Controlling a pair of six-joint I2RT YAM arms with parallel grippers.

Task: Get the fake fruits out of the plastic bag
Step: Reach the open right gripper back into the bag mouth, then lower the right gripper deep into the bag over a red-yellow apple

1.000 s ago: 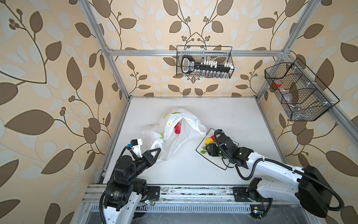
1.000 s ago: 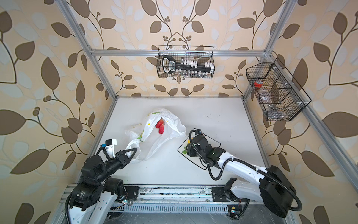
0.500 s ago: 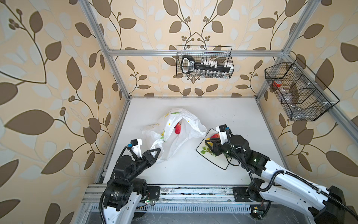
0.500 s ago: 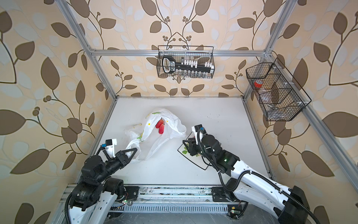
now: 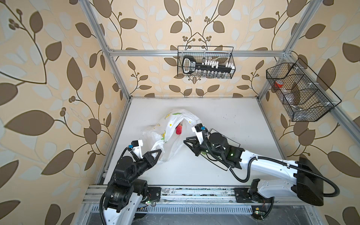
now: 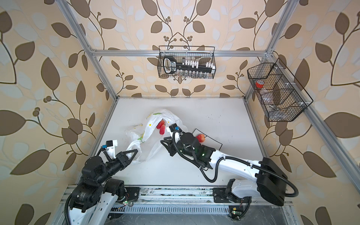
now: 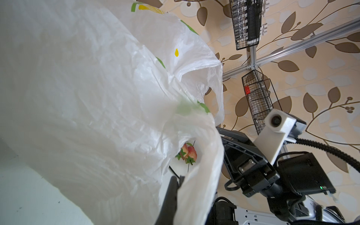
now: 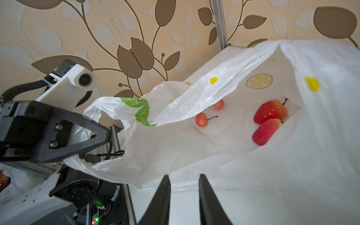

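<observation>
At the mouth of the plastic bag, the right gripper arrives from the plate, jaws narrowly apart and empty, left gripper pinching the bag open, red fake fruits still inside.

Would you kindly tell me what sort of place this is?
Likely a robot test cell, not a real room: an aluminium frame carries leaf-patterned wallpaper panels, wire baskets hang from it, and two robot arms stand on a rail.

Plate beside the plastic bag mostly under right arm, fake fruits on it half hidden. Left tool: second finger lost in bag folds.
</observation>
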